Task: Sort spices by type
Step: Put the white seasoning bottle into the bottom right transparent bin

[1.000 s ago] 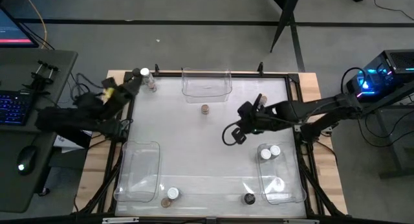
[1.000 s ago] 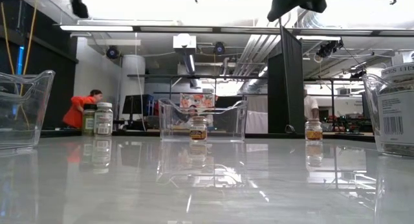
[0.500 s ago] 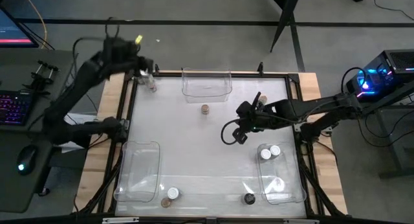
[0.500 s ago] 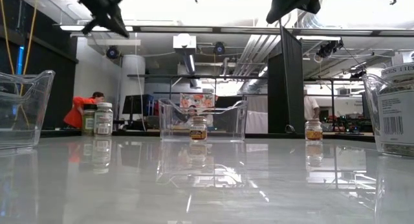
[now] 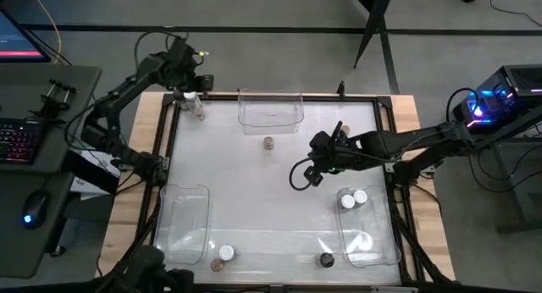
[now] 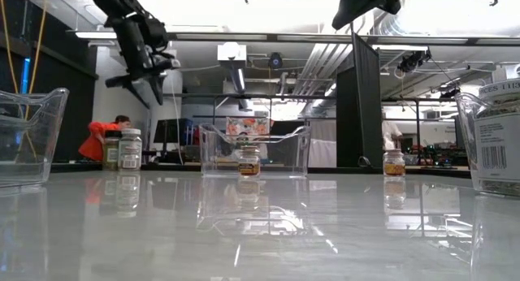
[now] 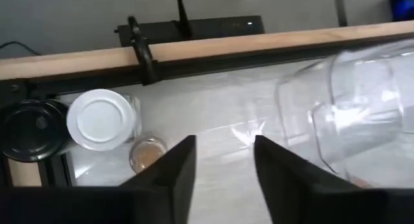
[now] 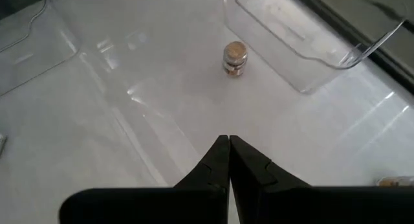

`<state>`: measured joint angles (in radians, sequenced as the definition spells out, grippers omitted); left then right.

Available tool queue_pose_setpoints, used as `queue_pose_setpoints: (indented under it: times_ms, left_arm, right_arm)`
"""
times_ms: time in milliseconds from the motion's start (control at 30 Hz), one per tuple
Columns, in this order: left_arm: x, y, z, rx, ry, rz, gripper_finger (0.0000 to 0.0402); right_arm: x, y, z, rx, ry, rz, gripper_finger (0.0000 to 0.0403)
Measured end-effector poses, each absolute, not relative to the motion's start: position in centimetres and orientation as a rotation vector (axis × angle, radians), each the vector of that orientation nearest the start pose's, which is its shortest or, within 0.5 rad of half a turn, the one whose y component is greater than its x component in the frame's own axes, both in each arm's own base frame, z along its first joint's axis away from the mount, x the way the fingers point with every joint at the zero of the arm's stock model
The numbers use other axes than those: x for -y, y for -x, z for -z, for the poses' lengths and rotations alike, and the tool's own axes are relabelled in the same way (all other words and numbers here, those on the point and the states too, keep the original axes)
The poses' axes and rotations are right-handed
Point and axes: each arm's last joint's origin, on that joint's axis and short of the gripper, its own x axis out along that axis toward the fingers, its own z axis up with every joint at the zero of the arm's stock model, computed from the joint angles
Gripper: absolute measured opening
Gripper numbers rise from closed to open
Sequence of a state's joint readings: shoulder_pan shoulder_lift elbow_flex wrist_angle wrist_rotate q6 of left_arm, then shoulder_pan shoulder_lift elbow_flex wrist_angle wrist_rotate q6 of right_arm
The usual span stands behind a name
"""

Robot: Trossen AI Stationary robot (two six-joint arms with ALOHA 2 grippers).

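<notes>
- My left gripper (image 7: 223, 162) hovers parted and empty above the far-left corner jars: white-lidded jar (image 7: 102, 118), black-lidded jar (image 7: 33, 129), tan-lidded jar (image 7: 147, 153). I should descend straight and centre on one lid.
- My right gripper (image 8: 228, 160) waits pinched shut, empty, mid-table.
- The far bin (image 5: 271, 111) looks empty; a tan jar (image 5: 268, 143) stands just before it.
- The near-right bin (image 5: 377, 246) holds white-lidded jars; the near-left bin (image 5: 182, 229) looks empty.

I see the black-lidded jar (image 7: 33, 129), the white-lidded jar (image 7: 102, 118) and a small tan-lidded jar (image 7: 148, 153) clustered upright at the corner far left of the back bin (image 5: 271, 111). Another tan-lidded jar (image 5: 268, 143) stands just before that bin. Two white-lidded jars (image 5: 354, 199) sit upright well right of it.
</notes>
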<state>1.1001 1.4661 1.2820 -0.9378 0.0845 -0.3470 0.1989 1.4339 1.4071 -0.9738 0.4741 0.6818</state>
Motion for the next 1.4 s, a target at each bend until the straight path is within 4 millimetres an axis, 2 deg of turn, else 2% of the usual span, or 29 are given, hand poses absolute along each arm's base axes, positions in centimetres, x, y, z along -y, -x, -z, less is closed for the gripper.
queue_pose_setpoints:
  times_ms: [167, 267, 367, 500, 533, 667, 767, 1133, 1400]
  left_arm:
    - [-26.0, -12.9, -28.6, -0.836, 0.973, -1.125, 0.0212]
    - [-26.7, -12.5, -28.4, -0.825, 0.958, -1.177, 0.021]
    - [-27.2, -12.0, -28.0, -0.851, 0.943, -1.234, 0.0161]
    - [-27.5, -11.9, -27.7, -0.885, 0.894, -1.287, 0.0032]
    - [-27.5, -11.9, -27.8, -0.878, 0.886, -1.294, 0.0017]
    - [-27.6, -12.0, -28.0, -0.855, 0.861, -1.339, 0.0006]
    - [-27.4, -12.4, -27.4, -0.865, 0.82, -1.391, 0.0003]
    - [-25.0, -13.8, -25.5, -0.83, 0.771, -1.607, 0.0]
    - [-24.7, -13.8, -24.4, -0.754, 0.748, -1.628, 0.0]
  right_arm:
    - [-4.1, -28.0, -33.7, -0.798, -0.272, 0.554, 0.0]
    - [-3.8, -28.1, -33.2, -0.8, -0.274, 0.565, 0.0]
    - [-3.3, -28.3, -32.3, -0.789, -0.331, 0.598, 0.0]
    - [-2.8, -28.4, -31.2, -0.78, -0.413, 0.645, 0.0]
    - [-2.7, -28.4, -30.9, -0.784, -0.423, 0.65, 0.0]
    - [-2.4, -28.4, -30.5, -0.794, -0.448, 0.654, 0.0]
    - [-2.1, -28.4, -30.5, -0.805, -0.422, 0.648, 0.0]
    - [-1.0, -28.5, -30.5, -0.832, -0.355, 0.63, 0.0]
    - [-0.9, -28.5, -30.4, -0.844, -0.341, 0.613, 0.0]
